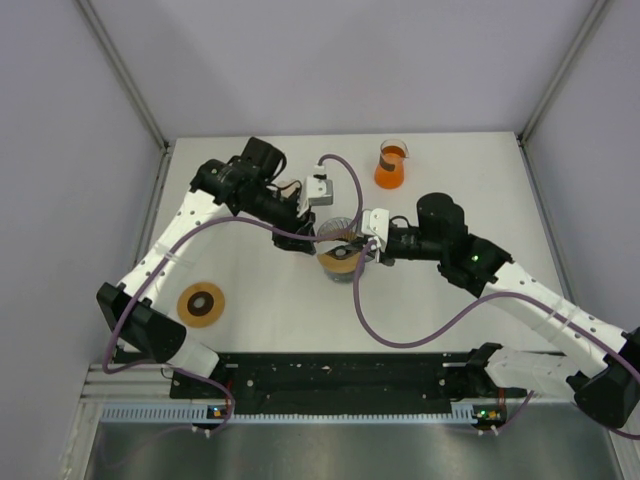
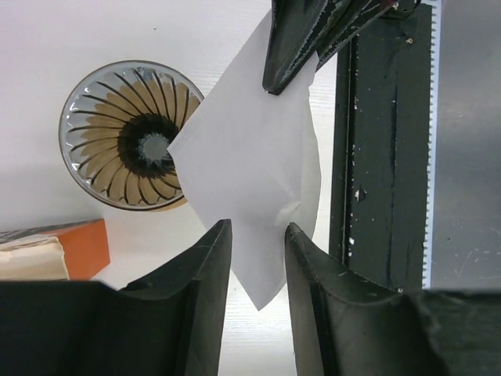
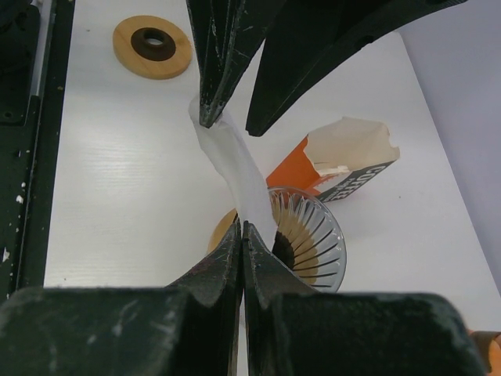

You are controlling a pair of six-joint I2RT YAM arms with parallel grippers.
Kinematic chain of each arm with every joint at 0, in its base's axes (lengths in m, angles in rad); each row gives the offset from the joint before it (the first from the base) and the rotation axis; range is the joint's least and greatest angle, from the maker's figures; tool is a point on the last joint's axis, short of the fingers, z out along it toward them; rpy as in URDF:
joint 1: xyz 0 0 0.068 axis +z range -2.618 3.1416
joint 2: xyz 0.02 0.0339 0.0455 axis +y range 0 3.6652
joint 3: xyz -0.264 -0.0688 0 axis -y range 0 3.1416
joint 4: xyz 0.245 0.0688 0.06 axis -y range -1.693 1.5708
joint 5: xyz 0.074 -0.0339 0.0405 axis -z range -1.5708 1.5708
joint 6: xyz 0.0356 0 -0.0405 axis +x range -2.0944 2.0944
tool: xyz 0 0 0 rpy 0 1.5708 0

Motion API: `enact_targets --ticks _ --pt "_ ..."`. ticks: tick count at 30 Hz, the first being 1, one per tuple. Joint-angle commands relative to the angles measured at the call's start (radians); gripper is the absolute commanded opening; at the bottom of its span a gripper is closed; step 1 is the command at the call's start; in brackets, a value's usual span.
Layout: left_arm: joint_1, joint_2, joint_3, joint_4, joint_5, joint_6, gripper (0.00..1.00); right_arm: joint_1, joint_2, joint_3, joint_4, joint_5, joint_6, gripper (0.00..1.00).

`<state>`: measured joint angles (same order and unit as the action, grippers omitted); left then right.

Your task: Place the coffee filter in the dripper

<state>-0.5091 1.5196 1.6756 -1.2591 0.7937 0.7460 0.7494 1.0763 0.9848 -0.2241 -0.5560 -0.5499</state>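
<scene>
The coffee filter, a thin white paper cone, hangs in the air just beside and above the dripper. The dripper is a ribbed cone with a tan ring and a dark centre hole. My right gripper is shut on one edge of the filter, right over the dripper's rim. My left gripper is open, its two fingers standing either side of the filter's pointed end with a gap showing. In the top view both grippers meet over the dripper at mid-table.
An orange carton with cream paper lies just behind the dripper. A round wooden ring sits at the near left. An orange-filled beaker stands at the back. The black base rail runs along the near edge.
</scene>
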Motion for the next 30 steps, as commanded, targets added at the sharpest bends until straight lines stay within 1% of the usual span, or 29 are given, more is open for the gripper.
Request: enact_targets --ticks 1,5,11,12,14,15,16,20,24,27,28,30 --pt "-0.02 0.001 0.0 0.081 -0.027 -0.043 0.37 -0.005 0.005 0.045 0.043 -0.025 0.001 0.0" --pt "-0.035 0.007 -0.01 0.133 -0.086 -0.086 0.33 -0.005 0.007 0.045 0.045 -0.031 0.004 0.0" --pt "-0.037 0.002 -0.008 0.205 -0.158 -0.163 0.31 -0.005 0.023 0.049 0.046 -0.032 0.01 0.0" --pt "-0.037 0.002 -0.002 0.21 -0.172 -0.171 0.3 -0.005 0.027 0.051 0.045 -0.03 0.01 0.0" --pt "-0.037 -0.001 0.007 0.211 -0.191 -0.184 0.24 -0.005 0.033 0.051 0.043 -0.025 0.01 0.0" --pt "-0.037 -0.001 0.009 0.213 -0.189 -0.185 0.2 -0.005 0.033 0.051 0.045 -0.025 0.008 0.0" --pt "-0.037 -0.001 0.009 0.208 -0.185 -0.183 0.18 -0.005 0.037 0.049 0.043 -0.025 0.007 0.0" --pt "-0.035 0.004 -0.01 0.188 -0.124 -0.165 0.13 -0.005 0.04 0.054 0.045 -0.028 0.005 0.0" --pt "-0.037 0.016 -0.028 0.118 -0.019 -0.102 0.14 -0.004 0.045 0.055 0.045 -0.019 -0.001 0.0" --pt "-0.037 0.027 -0.042 0.11 -0.022 -0.109 0.15 -0.007 0.047 0.052 0.045 -0.018 -0.004 0.0" --pt "-0.035 0.028 -0.045 0.118 -0.033 -0.115 0.13 -0.007 0.05 0.052 0.046 -0.019 -0.004 0.0" --pt "-0.035 0.024 -0.048 0.151 -0.053 -0.138 0.0 -0.007 0.053 0.054 0.049 -0.019 -0.004 0.0"
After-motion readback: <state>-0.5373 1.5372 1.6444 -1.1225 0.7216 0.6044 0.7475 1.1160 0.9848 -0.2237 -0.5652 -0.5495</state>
